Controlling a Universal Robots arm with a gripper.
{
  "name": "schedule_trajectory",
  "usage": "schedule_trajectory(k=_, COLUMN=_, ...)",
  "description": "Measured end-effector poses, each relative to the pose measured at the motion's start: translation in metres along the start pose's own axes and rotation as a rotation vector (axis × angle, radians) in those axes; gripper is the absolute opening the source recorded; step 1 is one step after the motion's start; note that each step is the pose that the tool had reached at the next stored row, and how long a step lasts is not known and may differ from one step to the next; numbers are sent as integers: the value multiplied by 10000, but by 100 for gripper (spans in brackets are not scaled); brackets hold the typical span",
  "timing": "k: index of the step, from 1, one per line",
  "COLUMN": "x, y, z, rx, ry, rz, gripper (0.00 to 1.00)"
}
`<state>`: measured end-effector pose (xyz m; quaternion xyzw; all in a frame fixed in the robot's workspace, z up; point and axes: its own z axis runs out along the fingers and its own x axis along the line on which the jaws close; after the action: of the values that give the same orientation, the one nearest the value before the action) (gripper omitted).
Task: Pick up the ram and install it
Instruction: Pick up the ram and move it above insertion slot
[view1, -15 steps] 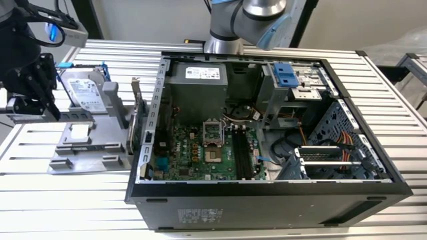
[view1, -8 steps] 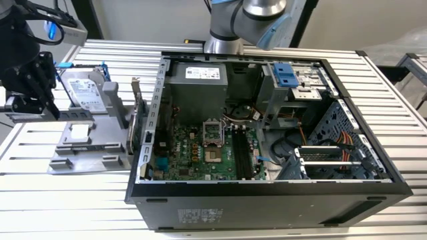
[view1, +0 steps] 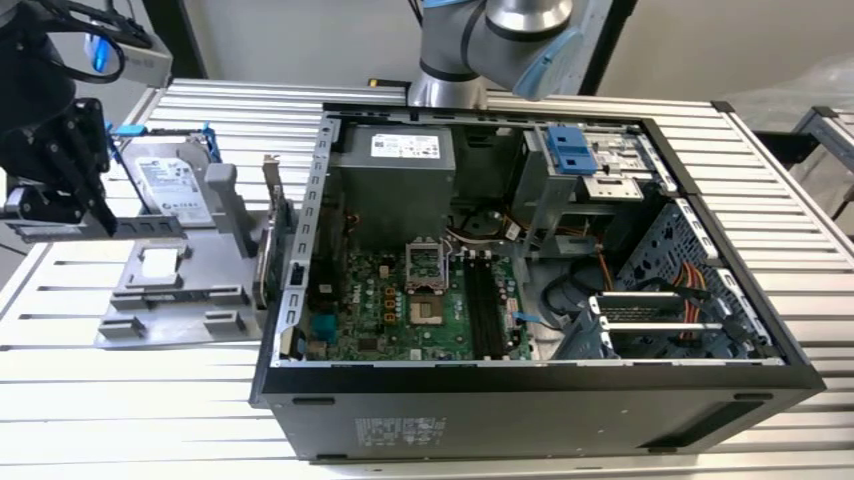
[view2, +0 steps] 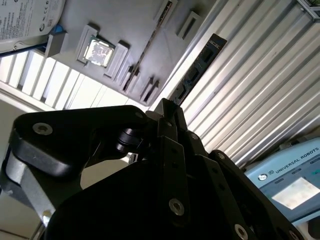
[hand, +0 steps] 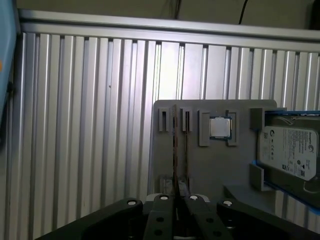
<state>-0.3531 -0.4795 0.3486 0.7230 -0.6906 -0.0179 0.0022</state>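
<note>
One ram is a thin dark stick seen edge-on, standing in the slots of a grey parts tray. The second wrist view shows that ram the same way, as a narrow dark strip across the tray. My black gripper hangs over the tray's side at the exterior view's left. It holds another ram stick between its fingers. In both wrist views the gripper lines up with the ram's length.
The tray also holds a silver hard drive and a square processor. A card with a metal bracket stands at its edge by the open computer case. Long black memory slots lie on the green motherboard.
</note>
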Motion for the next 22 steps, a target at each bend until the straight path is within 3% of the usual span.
schedule_trajectory(k=22, x=-3, y=3, z=-99, rx=-1, ry=1, rz=0, gripper=0)
